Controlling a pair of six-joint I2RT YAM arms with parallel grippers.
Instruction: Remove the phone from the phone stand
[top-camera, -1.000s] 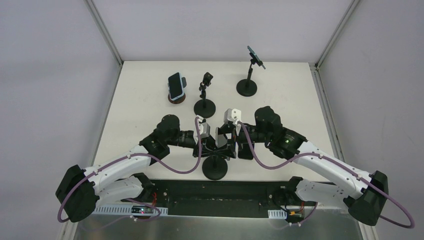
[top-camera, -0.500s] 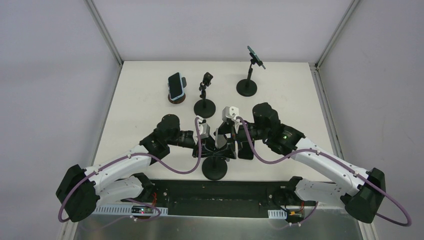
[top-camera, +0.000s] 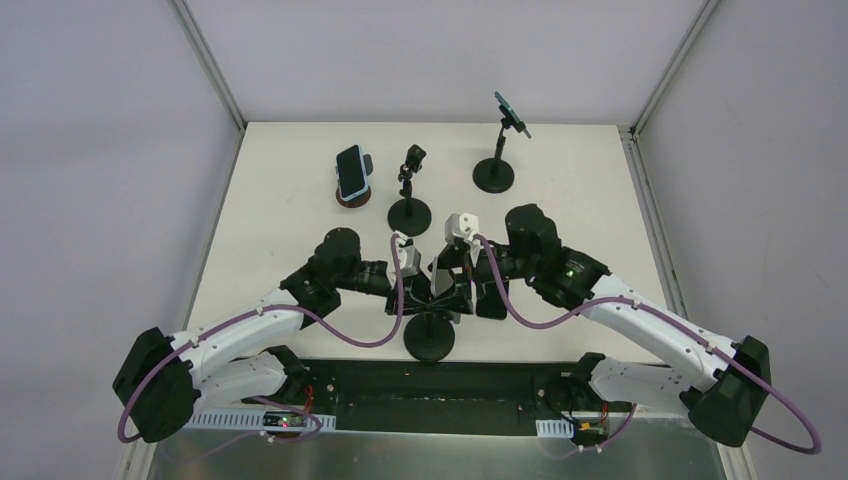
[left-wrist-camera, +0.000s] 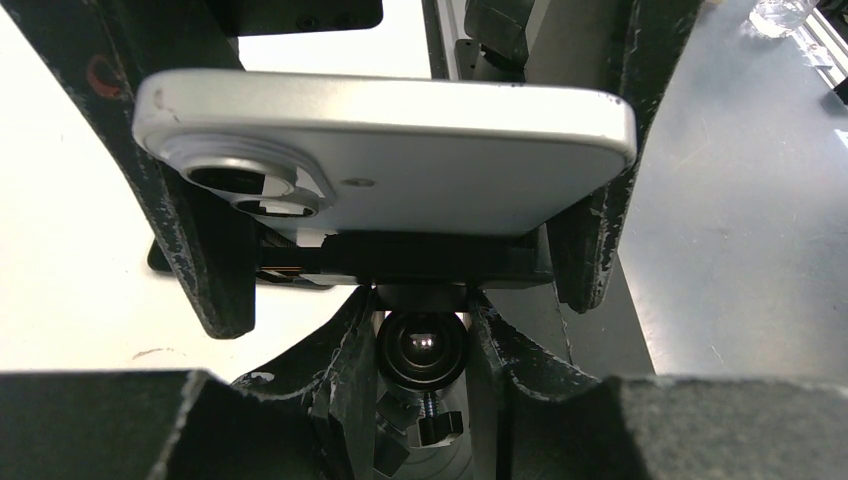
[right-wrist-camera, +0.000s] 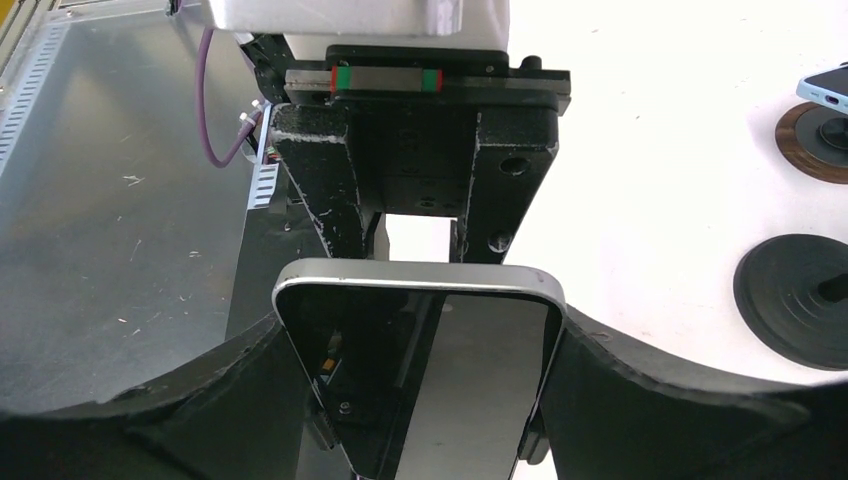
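Note:
A silver phone (top-camera: 442, 270) sits in the clamp of a black phone stand (top-camera: 430, 337) near the table's front edge. In the left wrist view I see its back with the camera lenses (left-wrist-camera: 380, 150); in the right wrist view I see its dark screen (right-wrist-camera: 450, 390). My right gripper (top-camera: 456, 285) (right-wrist-camera: 420, 345) is shut on the phone's two long edges, and its fingers (left-wrist-camera: 205, 240) flank the phone. My left gripper (top-camera: 422, 296) (left-wrist-camera: 422, 312) is shut on the stand's ball joint (left-wrist-camera: 422, 345) just below the clamp.
Three other stands are farther back: a wooden-based one with a phone (top-camera: 352, 173), an empty black one (top-camera: 410, 190), and a tall black one with a phone (top-camera: 505, 130). A black flat rectangular object lies right of my right gripper.
My right arm has shifted slightly back and to the left, its grip on the phone unchanged. The left arm has barely moved.

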